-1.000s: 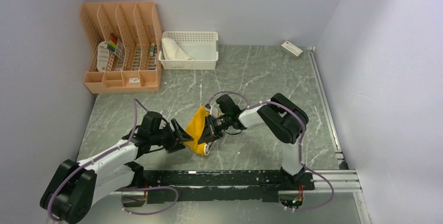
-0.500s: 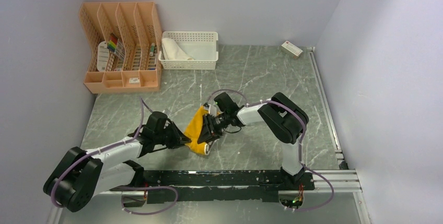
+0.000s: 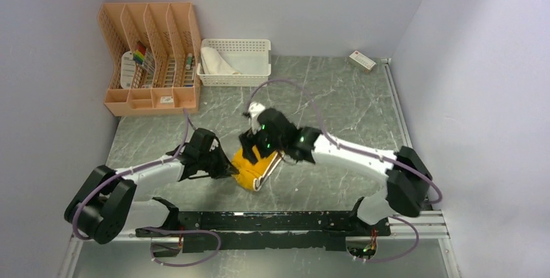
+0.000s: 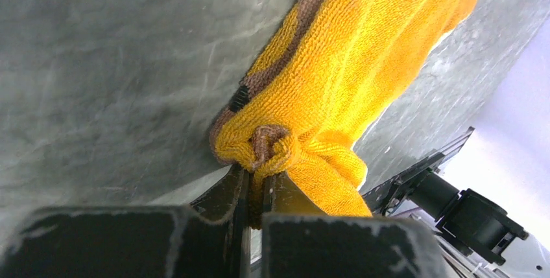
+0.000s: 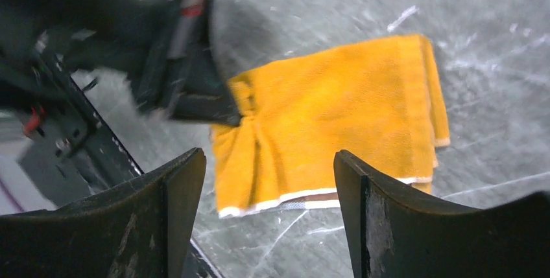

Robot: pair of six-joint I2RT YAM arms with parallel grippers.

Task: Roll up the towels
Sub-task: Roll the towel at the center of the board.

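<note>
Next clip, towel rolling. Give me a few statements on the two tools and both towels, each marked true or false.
1. The left tool is shut on a bunched edge of the mustard-yellow cloth towel. True.
2. The right tool grips the same towel. False: its fingers stand wide open above it and hold nothing.
3. The white cloth towel lies in the white plastic lattice basket. True.
4. The yellow towel sits in the peach slotted organiser. False: it lies on the grey marbled table, between the two arms.
</note>
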